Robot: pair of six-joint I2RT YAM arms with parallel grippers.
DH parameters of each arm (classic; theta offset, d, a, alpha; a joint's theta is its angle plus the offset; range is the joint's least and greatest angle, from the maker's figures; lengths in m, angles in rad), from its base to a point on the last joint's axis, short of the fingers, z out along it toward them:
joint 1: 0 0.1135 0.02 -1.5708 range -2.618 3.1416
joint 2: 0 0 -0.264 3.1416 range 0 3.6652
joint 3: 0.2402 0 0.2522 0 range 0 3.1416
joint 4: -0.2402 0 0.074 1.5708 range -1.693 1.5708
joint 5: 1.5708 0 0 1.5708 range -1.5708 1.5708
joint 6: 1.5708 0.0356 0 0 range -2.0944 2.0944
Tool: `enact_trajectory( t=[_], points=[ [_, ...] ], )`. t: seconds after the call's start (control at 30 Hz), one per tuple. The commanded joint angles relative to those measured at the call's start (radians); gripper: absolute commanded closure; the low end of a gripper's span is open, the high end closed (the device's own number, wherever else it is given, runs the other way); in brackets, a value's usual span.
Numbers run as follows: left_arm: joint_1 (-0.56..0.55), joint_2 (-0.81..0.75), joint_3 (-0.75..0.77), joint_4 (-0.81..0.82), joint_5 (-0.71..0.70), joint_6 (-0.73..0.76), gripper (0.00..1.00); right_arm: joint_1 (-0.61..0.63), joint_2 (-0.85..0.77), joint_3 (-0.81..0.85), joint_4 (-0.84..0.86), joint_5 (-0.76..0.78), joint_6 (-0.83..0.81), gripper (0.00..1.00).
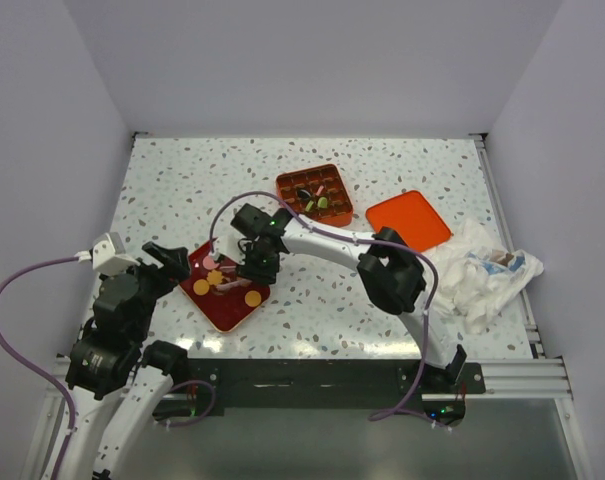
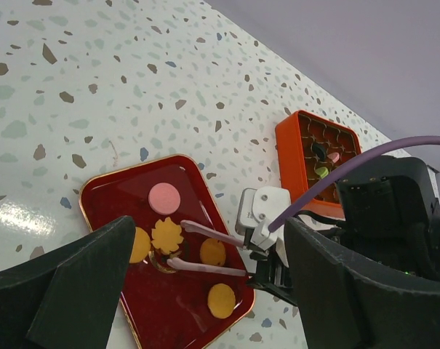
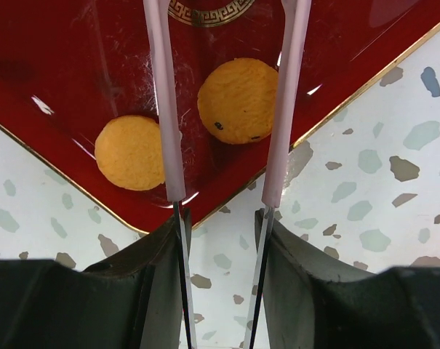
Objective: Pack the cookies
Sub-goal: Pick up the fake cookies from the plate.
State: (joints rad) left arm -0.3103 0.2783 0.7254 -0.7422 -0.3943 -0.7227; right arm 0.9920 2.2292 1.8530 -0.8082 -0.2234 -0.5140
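- The cookies [image 2: 164, 196] left to pack lie on a glossy red tray [image 2: 118, 207] with a gold rim. There is one pink disc, several plain orange discs and one orange leaf-shaped piece, all flat and apart from each other.
- A few more, dark, pink and green, sit in compartments of the orange box [image 1: 287, 183], a gridded container farther back on the speckled surface [image 1: 182, 180]. Its flat orange lid [image 1: 409, 220] lies beside it.
- The right gripper [image 3: 221, 236] is clamped on pink tweezers [image 3: 164, 109], whose thin arms stand apart. A round orange cookie [image 3: 238, 100] lies between them partway along, and the tips reach toward the leaf-shaped piece.
- The left gripper [image 2: 209, 227] hangs near the tray, fingers wide apart, holding nothing.
- Each disc looks light, thin and stiff, probably brittle, with a matt, slightly grainy face. On the lacquered tray it may skate away.
- The tweezers should probably take a disc by opposite edges, across its middle, with a gentle pinch so it neither snaps nor flips out.
- A crumpled white cloth [image 1: 482, 270] lies at the right.
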Motion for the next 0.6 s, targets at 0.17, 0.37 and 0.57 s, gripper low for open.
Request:
enact_trajectory(
  t=[0.17, 0.37, 0.57],
  points=[
    [-0.004, -0.004, 0.016, 0.014, -0.012, -0.015, 0.11, 0.002, 0.015, 0.054, 0.009, -0.005, 0.019, 0.54],
    [-0.004, -0.002, 0.016, 0.014, -0.011, -0.015, 0.11, 0.007, 0.044, 0.09, 0.001, -0.016, 0.023, 0.54],
    [-0.004, 0.002, 0.02, 0.014, -0.012, -0.015, 0.11, 0.014, 0.061, 0.104, 0.003, -0.01, 0.028, 0.57]
  ],
)
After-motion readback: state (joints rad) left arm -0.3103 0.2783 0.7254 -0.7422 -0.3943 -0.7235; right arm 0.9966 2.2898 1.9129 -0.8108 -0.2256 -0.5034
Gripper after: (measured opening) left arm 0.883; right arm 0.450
